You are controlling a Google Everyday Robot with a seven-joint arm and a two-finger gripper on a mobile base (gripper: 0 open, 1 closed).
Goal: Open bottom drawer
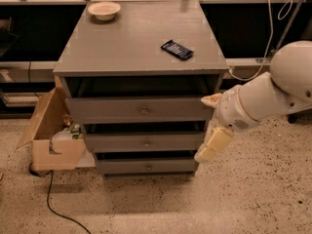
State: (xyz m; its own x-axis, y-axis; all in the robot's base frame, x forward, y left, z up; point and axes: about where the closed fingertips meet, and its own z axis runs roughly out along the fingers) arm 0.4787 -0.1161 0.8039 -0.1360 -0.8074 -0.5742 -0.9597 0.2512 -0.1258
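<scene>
Reach step: my gripper [213,145] is at 2 o'clock from the bottom drawer [122,166] knob [148,167]. Its jaws are fully open. Next, grab it.

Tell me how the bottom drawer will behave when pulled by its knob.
The bottom drawer, a rigid grey panel, should slide straight out rather than flex. Its small round knob offers little hold and may slip. The gripper, open, hangs at the cabinet's right edge, away from the knob.
</scene>
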